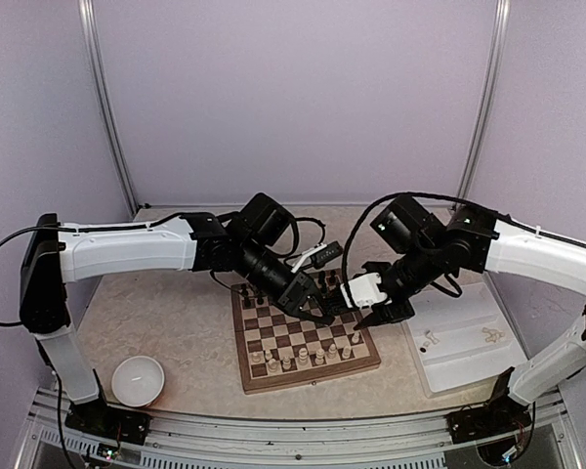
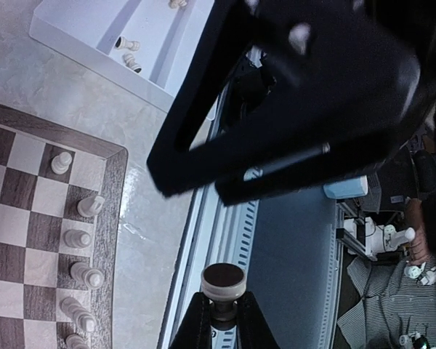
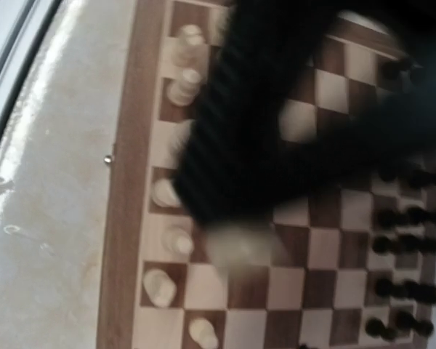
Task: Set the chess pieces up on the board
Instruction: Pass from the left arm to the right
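Observation:
The board (image 1: 309, 375) lies in the middle of the table. Several cream chess pieces (image 1: 303, 357) stand along its near rows, and dark chessmen (image 1: 264, 293) along the far side. My left gripper (image 2: 223, 304) is shut on a cream chess piece (image 2: 223, 282), whose dark felt base faces the camera. It hovers over the board's right part (image 1: 324, 315). My right gripper (image 1: 379, 315) hangs over the board's right part, and its jaws cannot be made out. The right wrist view is blurred, showing the board (image 3: 312, 218), cream pieces (image 3: 160, 287) and a dark shape with a pale tip.
A white tray (image 1: 469, 363) to the right of the board holds a few loose cream pieces (image 2: 127, 45). A white bowl (image 1: 138, 379) sits at the near left. Both arms crowd close together above the board's right side.

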